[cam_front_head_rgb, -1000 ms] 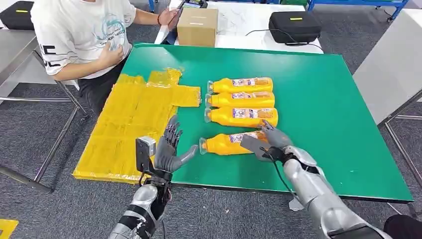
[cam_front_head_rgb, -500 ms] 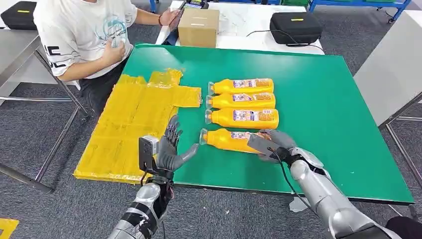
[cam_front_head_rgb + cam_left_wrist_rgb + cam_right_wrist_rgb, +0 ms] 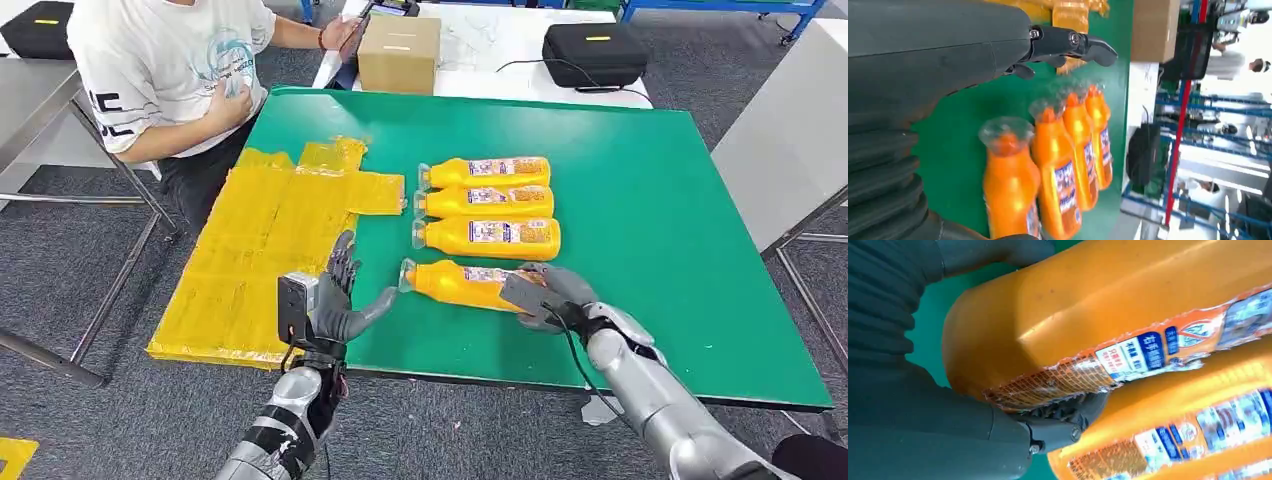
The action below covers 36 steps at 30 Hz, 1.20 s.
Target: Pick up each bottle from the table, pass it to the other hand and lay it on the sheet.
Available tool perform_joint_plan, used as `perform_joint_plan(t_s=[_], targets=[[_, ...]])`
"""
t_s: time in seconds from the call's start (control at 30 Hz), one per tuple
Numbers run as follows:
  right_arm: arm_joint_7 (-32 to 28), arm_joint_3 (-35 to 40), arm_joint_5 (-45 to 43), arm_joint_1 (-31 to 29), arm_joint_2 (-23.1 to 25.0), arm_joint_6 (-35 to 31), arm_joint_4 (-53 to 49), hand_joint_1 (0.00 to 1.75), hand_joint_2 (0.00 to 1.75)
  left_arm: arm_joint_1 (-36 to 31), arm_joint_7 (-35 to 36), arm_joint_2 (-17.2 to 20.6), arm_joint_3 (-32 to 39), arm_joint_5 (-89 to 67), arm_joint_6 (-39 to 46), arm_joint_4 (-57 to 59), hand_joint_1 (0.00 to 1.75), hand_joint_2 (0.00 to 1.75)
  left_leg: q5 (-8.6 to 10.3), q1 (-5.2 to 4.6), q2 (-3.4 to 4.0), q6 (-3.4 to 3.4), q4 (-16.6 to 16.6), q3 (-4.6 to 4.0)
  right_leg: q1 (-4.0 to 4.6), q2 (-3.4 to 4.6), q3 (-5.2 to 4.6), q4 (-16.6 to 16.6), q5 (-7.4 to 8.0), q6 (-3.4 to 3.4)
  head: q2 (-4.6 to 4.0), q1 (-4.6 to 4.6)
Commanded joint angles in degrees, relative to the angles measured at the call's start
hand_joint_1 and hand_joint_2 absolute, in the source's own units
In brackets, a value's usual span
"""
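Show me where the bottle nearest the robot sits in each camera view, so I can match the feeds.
Head view: the nearest bottle lies below the row of three, its base end gripped by the right robot hand.
Left wrist view: it is the closest, largest bottle, cap toward the camera.
Right wrist view: its base and label dominate the picture.
Shared landmark: the neighbouring bottle.

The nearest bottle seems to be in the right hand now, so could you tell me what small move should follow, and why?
Probably lift the nearest bottle toward the open left hand. The right hand already grips its base, and the left waits beside its cap, next to the yellow sheet.
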Motion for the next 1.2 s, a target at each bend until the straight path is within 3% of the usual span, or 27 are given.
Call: perform_joint_plan(t_s=[0.03,0.23,0.8,0.97,1.2], targets=[[0.94,-10.13,-2.55,13.21,9.97,-14.13,-17.88,1.75,1.75,-1.05,-0.05,3.38,3.98,-1.86,5.59,-0.58,0.00,1.75,-0.08,0.10,0.18,-0.13,-0.08,0.09,0.10,0.18,0.04,-0.07,-0.02,-0.15,0.00,0.02],[-2.35,-12.54,-4.14,19.06,16.75,-20.73,-25.68,1.75,1.75,-0.81,0.10,4.33,6.36,-2.72,9.81,-4.62,0.00,1.75,-0.05,0.10,0.04,-0.12,-0.02,-0.46,0.09,0.09,-0.55,0.11,-0.07,-0.11,0.00,0.00],[-3.12,-13.28,-5.44,18.56,18.01,-21.55,-25.11,1.75,1.75,-0.46,0.19,4.36,7.29,-2.45,11.09,-6.50,0.00,1.75,-0.08,0.02,-0.07,-0.12,-0.03,-0.54,0.00,0.02,-0.60,0.10,-0.14,-0.14,0.00,0.00],[-5.94,-12.34,-8.01,16.70,19.72,-22.59,-23.32,1.75,1.75,-0.80,3.32,4.59,5.70,1.19,3.88,-6.19,0.00,1.75,-0.07,0.02,-0.05,-0.11,-0.02,-0.55,0.01,0.05,-0.65,0.12,-0.13,-0.12,0.00,0.00],[-9.20,-5.98,-8.14,7.43,22.97,-19.66,-11.00,1.75,1.75,-2.37,5.97,4.50,-2.50,4.19,-8.79,-7.51,0.00,1.75,-0.09,0.06,0.08,-0.11,0.03,-0.54,0.04,0.18,-0.64,0.14,-0.10,-0.14,0.00,0.02]])
